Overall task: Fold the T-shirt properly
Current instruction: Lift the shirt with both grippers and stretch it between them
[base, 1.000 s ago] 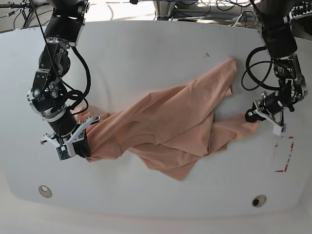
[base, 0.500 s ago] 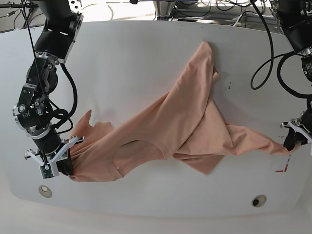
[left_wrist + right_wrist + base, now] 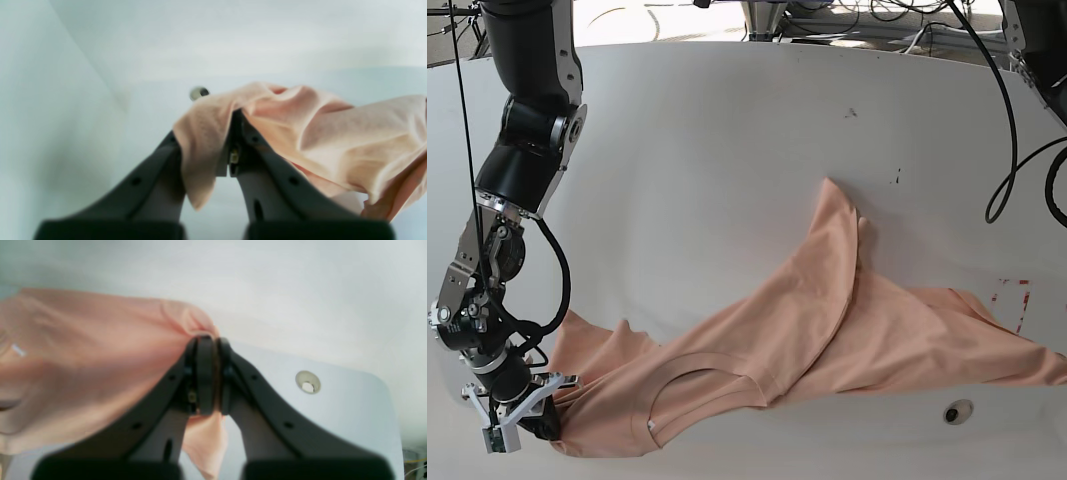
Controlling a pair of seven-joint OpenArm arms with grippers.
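Above the white tabletop (image 3: 727, 150) is the T-shirt (image 3: 827, 320), held stretched in the air. Right gripper (image 3: 522, 415) and left gripper (image 3: 230, 133) are each pinching a fabric edge tight. Soft and limp, it is likely sagging unless gripped at hems or shoulders.

Bright, even light washes my white desk (image 3: 727, 150), with only soft shadows. My wrist views are hazy, my fingers (image 3: 267, 406) blurred dark at the bottom; the base view curves at its edges.
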